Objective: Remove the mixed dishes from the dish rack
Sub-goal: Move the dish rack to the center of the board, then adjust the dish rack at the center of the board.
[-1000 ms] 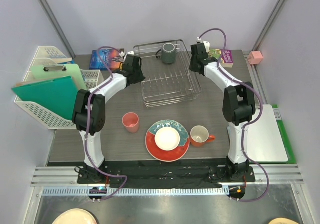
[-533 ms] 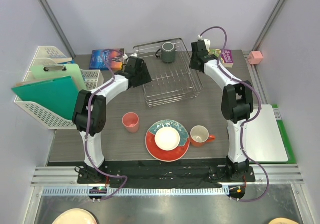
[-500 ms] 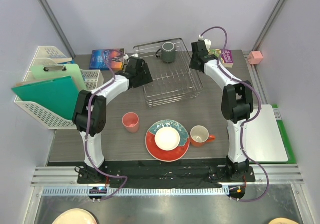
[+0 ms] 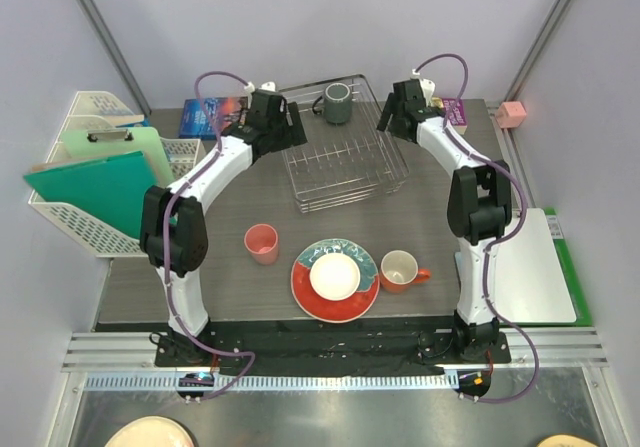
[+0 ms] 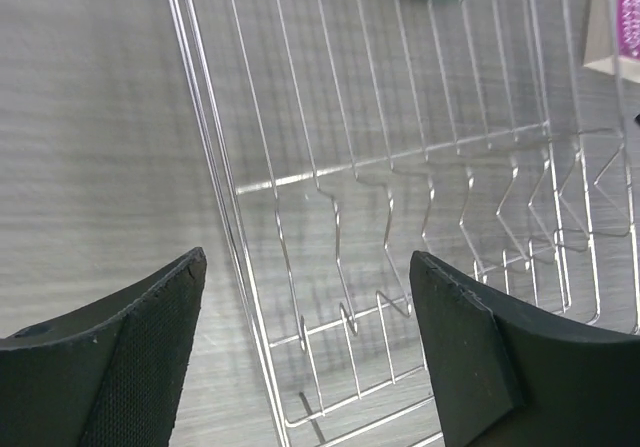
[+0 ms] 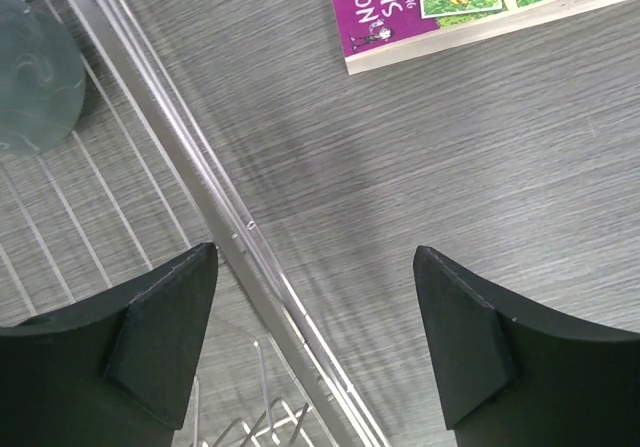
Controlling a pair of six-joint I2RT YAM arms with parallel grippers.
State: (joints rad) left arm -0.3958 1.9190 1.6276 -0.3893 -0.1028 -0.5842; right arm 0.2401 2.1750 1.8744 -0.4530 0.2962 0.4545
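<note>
The silver wire dish rack (image 4: 345, 157) stands at the back of the table, and the dark grey mug (image 4: 337, 105) sits in its far end. My left gripper (image 4: 285, 127) hovers open over the rack's left rim (image 5: 215, 197), holding nothing. My right gripper (image 4: 388, 119) hovers open over the right rim (image 6: 200, 182), also holding nothing. In the wrist views both grippers, left (image 5: 307, 257) and right (image 6: 315, 250), have their jaws wide apart. On the table in front stand the pink cup (image 4: 261, 243), the red plate (image 4: 300, 292) with the bowl (image 4: 334, 276) on it, and the orange mug (image 4: 400, 269).
A white lattice basket (image 4: 75, 217) with green folders (image 4: 95, 187) stands at the left. A blue book (image 4: 210, 115) lies behind my left gripper. A purple book (image 4: 453, 114) (image 6: 450, 7) lies right of the rack. A white board (image 4: 535, 267) lies at the right edge.
Both grippers were shut at the rack's sides and now stand wide open. The rack has shifted slightly to the right. My left gripper moved toward the rack's far left corner.
</note>
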